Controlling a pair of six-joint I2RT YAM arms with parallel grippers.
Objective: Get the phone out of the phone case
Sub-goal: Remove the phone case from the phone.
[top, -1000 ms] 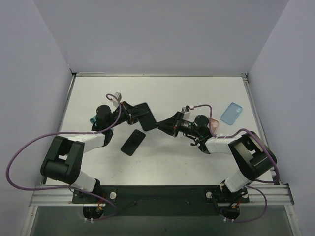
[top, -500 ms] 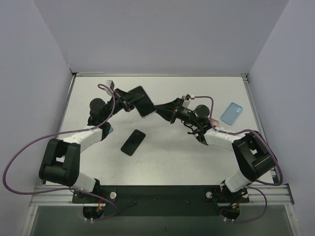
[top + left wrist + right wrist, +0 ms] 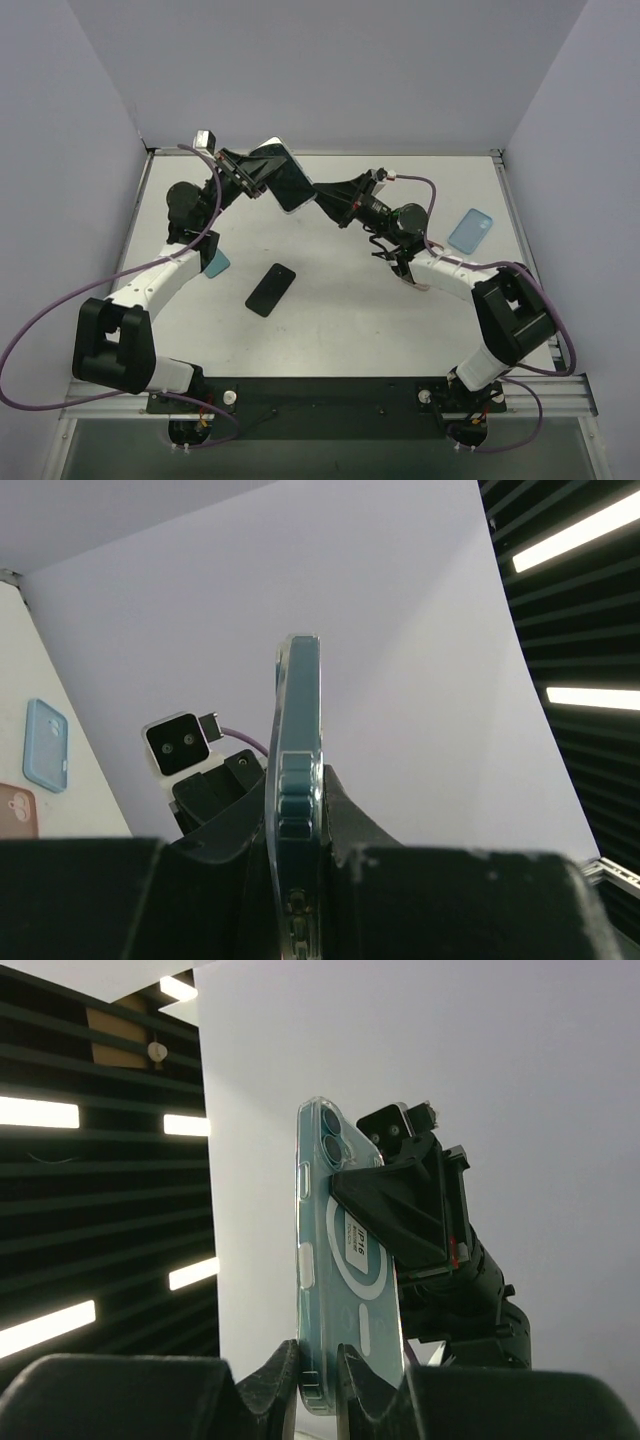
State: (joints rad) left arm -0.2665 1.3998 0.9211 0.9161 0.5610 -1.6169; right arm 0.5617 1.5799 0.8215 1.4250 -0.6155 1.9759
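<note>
Top external first: where is the phone (image 3: pixel 283 177)?
— Up in the air over the far side of the table (image 3: pixel 330 330), held between the two arms. It sits inside its clear case (image 3: pixel 312 1260), tilted, screen side toward the camera.

What has hold of it?
— The left gripper (image 3: pixel 255 172) is clamped across its far-left end. The right gripper (image 3: pixel 318 195) meets its near-right corner.

Does the left wrist view confirm that?
— Yes. There the phone (image 3: pixel 295 800) stands edge-on, rising straight up out of the left gripper (image 3: pixel 297 880), with a dark finger pressed against each flat side.

And the right wrist view?
— It shows the back of the phone (image 3: pixel 350 1270): two lenses at the top and a white ring under the clear shell. The right gripper (image 3: pixel 318 1380) has its two fingers closed on the lower edge of the case, one on each side. The left gripper (image 3: pixel 400 1200) is pressed against the back, behind the phone.

Anything else on the table?
— A dark phone (image 3: pixel 270 289) lies flat near the middle, a blue cover (image 3: pixel 470 230) lies at the far right, and a teal item (image 3: pixel 216 264) is beside the left arm.
</note>
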